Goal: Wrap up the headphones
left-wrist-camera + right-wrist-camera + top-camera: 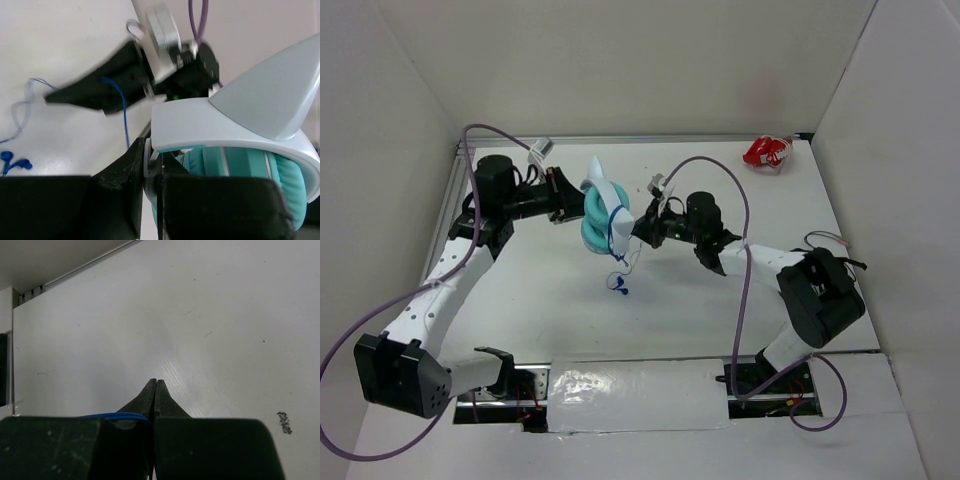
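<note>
The teal headphones (602, 215) with white headband and pointed cat-ear tips hang above the table middle. My left gripper (566, 207) is shut on the headband's end; the left wrist view shows the headphones (235, 135) pinched between its jaws (152, 172). My right gripper (636, 232) is shut on the thin blue cable (117, 415), just right of the headphones. The cable (617, 245) runs down from the headphones to a pair of blue earbuds (619, 287) on the table, also in the left wrist view (15, 162).
A small red-and-white object (767, 152) lies at the back right near the wall. White walls enclose the table at the back and both sides. Purple robot cables loop over both arms.
</note>
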